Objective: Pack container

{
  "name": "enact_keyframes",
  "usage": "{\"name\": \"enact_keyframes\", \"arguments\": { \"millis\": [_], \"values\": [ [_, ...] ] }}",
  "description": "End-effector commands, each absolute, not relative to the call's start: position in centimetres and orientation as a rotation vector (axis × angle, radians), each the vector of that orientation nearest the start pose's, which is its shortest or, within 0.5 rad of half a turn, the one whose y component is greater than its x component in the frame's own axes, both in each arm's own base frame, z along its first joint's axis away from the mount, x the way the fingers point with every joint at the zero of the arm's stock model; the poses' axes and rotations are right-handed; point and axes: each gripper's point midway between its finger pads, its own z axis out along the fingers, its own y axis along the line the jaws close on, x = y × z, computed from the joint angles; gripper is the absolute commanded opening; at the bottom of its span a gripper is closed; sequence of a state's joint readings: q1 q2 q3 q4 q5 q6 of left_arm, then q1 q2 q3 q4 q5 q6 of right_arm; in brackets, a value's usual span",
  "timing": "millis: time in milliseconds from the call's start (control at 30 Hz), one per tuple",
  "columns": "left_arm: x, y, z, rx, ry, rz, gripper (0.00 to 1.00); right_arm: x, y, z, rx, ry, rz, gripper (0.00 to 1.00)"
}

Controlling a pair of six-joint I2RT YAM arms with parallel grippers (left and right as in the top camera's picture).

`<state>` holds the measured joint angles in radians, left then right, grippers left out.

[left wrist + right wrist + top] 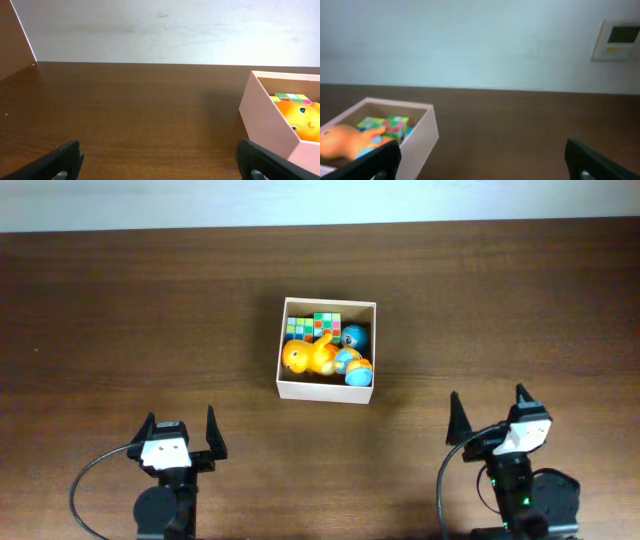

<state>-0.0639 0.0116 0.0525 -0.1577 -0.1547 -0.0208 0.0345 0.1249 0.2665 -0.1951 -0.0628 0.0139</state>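
The container (325,391) sits approx mid-table, a bit toward the far side, open top up, square to the table edge. We see it already loaded. The colour cube (313,326) is in the far-left corner and the orange toy (305,357) lies in front of it along the left wall. The blue ball (355,336) is at far right, w/ a blue-orange piece (358,371) in the near-right corner. All are packed tight and touching, w/ nothing poking over the rim as far as we can tell. We spot no loose toy on the table (120,310) in any view, so we judge the packing done or v. nearly so. L gripper (181,420) is at near-left and R gripper (487,396) at near-right, both well apart from the box, one either side, pointing fwd. Both have jaws spread wide w/ nothing btw them; the wrist views confirm this, showing only bare wood btw the fingers. L is prob parked and R still moving, both off to the sides so the overhead cam sees the contents unblocked. If anything is left to do, it's a check, not a grasp.
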Motion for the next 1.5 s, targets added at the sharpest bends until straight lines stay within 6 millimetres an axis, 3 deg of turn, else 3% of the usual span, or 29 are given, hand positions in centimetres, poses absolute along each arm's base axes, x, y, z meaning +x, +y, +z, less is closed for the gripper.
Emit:
{"name": "enact_keyframes", "arguments": {
  "millis": [0, 200, 433, 1467],
  "values": [
    [24.2, 1.4, 15.8, -0.098, 1.679, 0.07, 0.99, 23.2, 2.5, 21.4, -0.117, 1.564, 0.09, 0.99],
    [24.2, 1.4, 15.8, -0.098, 1.679, 0.07, 0.99, 23.5, 3.7, 20.1, -0.259, 1.549, 0.055, 0.99],
    [24.2, 1.4, 15.8, -0.098, 1.679, 0.07, 0.99, 24.0, 3.8, 15.7, -0.284, 1.645, 0.057, 0.99],
    [24.2, 1.4, 15.8, -0.098, 1.68, 0.07, 0.99, 24.2, 3.1, 15.5, -0.256, 1.659, 0.021, 0.99]
  ]
}}
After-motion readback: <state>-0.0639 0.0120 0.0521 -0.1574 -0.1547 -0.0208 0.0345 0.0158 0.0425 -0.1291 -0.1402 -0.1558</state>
